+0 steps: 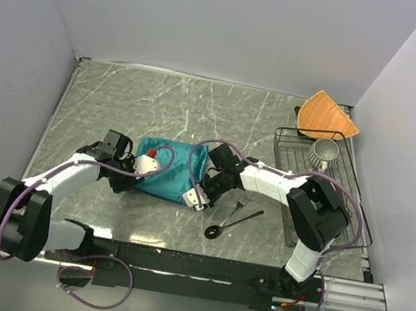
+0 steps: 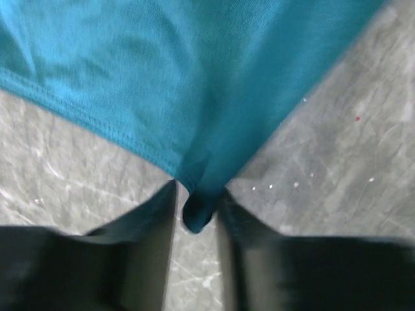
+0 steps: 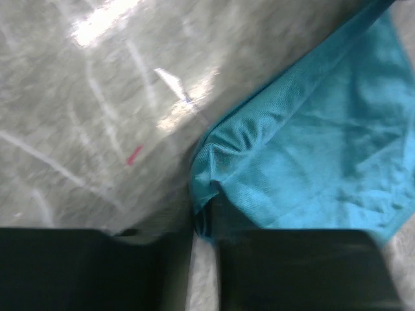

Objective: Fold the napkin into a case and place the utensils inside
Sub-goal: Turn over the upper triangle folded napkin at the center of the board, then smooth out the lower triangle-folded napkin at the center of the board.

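Where napkin (image 1: 169, 169) lies, fork (image 1: 240, 204), spoon (image 1: 235, 223) beside; rack (image 1: 275, 145) apart.

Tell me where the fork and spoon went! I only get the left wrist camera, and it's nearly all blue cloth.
Observer: They're out on the table. The fork and the spoon lie side by side to the right of the napkin, not inside it.
Operator: Is the other hand at the napkin too?
Observer: Yes. The right hand is down at the napkin's right edge, with a corner of the cloth between its fingers. I can't tell whether it is pinching that corner.
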`<state>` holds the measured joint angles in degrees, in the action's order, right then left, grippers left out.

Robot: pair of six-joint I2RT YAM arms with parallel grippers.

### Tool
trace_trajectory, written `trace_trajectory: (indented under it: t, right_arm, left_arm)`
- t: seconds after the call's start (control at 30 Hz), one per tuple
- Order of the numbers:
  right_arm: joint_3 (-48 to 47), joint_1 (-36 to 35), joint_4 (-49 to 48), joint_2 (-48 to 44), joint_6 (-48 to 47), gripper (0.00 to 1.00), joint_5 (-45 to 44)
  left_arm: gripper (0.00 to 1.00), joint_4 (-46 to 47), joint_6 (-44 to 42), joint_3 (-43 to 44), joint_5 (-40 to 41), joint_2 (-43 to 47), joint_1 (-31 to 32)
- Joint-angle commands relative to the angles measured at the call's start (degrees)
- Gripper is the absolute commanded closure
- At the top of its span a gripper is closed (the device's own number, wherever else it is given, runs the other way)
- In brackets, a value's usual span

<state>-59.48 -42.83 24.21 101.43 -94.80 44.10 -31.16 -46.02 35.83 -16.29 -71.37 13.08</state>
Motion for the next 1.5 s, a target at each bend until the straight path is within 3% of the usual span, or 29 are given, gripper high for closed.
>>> trace_trajectory:
  t: [0.0,0.03,0.17,0.27,0.4,0.6,0.7,0.83,0.87,1.0,1.47]
  right_arm:
    - [-1.51,-0.24,5.5,-0.7,-1.7,0.54,-0.68]
    - [-1.43,-0.15,5.59,-2.01,-0.83,0.48,-0.5]
    - [-1.86,-0.15,6.73,-5.97,3.65,0.25,-0.06]
    - [-2.22,0.02,7.35,-9.66,9.36,0.2,0.02]
    - [-3.7,2.91,4.45,-13.53,24.54,0.18,0.2]
    - [-10.46,10.21,-5.56,-11.52,64.43,0.2,-2.08]
    - [-14.59,14.34,-8.73,-6.43,85.41,0.25,-5.06]
    - [-17.77,17.95,-11.54,1.29,99.94,0.39,-8.67]
    - [-18.21,19.0,-11.72,2.53,101.9,0.46,-9.29]
    - [-20.84,20.06,-12.51,7.72,107.54,0.57,-10.08]
    - [-24.36,19.98,-16.73,17.49,112.91,0.59,-9.38]
  left_arm:
    - [0.53,-2.5,-0.3,0.81,2.06,2.64,-0.16]
    - [0.44,-3.2,-0.21,0.99,1.8,4.21,-0.16]
    - [0.31,-6.45,0.14,5.19,-1.01,8.09,-0.25]
    - [0.27,-11.01,2.16,11.68,-6.44,7.83,-2.09]
    - [0.27,-13.66,5.76,21.71,-13.65,1.43,-7.44]
    - [0.29,-10.78,15.42,34.99,-15.35,-14.83,-10.97]
    - [0.33,-9.27,20.08,40.27,-14.38,-22.74,-11.41]
    - [0.38,-8.92,26.05,45.81,-14.56,-32.48,-12.29]
    - [0.38,-9.01,26.76,47.38,-14.56,-33.9,-12.29]
    - [0.37,-7.87,29.67,48.8,-14.12,-38.22,-12.38]
    - [0.41,-6.37,31.43,50.12,-13.85,-45.25,-12.38]
